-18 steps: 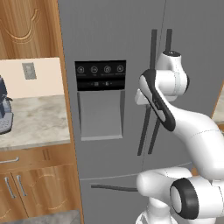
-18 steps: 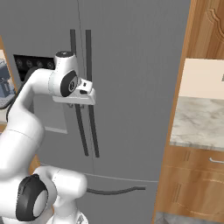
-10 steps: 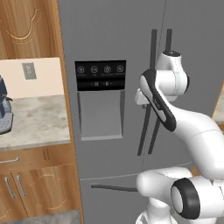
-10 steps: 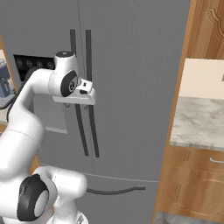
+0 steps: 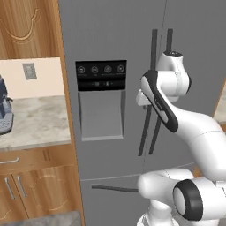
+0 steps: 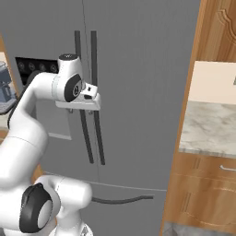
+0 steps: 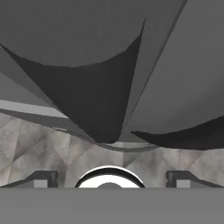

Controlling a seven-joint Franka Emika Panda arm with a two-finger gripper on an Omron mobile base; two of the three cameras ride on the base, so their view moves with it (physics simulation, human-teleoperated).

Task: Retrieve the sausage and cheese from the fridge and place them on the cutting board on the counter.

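Observation:
The tall grey fridge [image 5: 110, 39] stands shut in front of me, its two long dark bar handles [image 6: 94, 64] side by side at the door seam. My gripper [image 6: 87, 102] is up against those handles at mid height. In the hand view the gripper [image 7: 111, 178] is open, its small dark fingertips [image 7: 43, 178] far apart, and one dark handle [image 7: 105, 100] ends ahead of them, with nothing clamped. The sausage, the cheese and the cutting board are hidden or out of view. The marble counter [image 5: 39, 119] lies left of the fridge.
A black dispenser panel [image 5: 100, 75] sits on the left door. Wooden cabinets [image 5: 31, 176] with silver handles flank the fridge, and another marble top [image 6: 207, 129] lies to its right. A dark appliance [image 5: 3, 110] stands on the left counter. The freezer drawer handle [image 6: 122, 200] is low down.

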